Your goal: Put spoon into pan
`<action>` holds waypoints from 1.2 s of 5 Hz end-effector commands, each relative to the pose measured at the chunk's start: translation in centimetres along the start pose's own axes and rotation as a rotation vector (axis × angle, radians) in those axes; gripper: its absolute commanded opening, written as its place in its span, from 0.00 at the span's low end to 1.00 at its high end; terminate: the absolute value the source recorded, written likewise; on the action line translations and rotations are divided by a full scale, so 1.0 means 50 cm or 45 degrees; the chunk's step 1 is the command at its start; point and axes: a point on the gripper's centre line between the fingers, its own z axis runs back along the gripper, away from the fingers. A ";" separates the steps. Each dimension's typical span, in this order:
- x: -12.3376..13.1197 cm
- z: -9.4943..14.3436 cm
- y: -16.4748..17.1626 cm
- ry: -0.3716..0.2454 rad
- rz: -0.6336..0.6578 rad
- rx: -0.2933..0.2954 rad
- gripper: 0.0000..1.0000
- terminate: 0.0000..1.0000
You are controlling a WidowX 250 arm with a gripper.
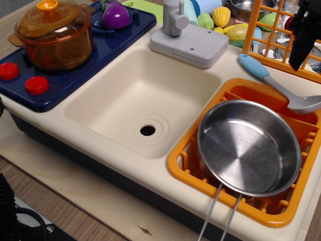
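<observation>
The spoon point(271, 80) lies on the cream counter behind the orange dish rack point(176, 159). Its light blue handle points back left, and its grey bowl rests at the rack's far right rim. The pan point(249, 146) sits tilted in the dish rack, empty, with its two-wire handle pointing toward the front edge. My gripper point(304, 37) is a dark shape at the top right corner, above and behind the spoon and not touching it. Only part of it shows, so its jaws cannot be read.
A cream sink point(145, 100) with a grey faucet point(175, 17) fills the middle. A transparent orange lidded pot point(55, 32) and a purple eggplant point(115, 15) sit on the blue stove at left. An orange wire rack point(273, 47), toy vegetables point(220, 15) and a small steel bowl point(243, 6) stand at the back right.
</observation>
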 end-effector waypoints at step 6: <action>-0.010 -0.006 -0.015 -0.105 0.026 0.007 0.00 0.00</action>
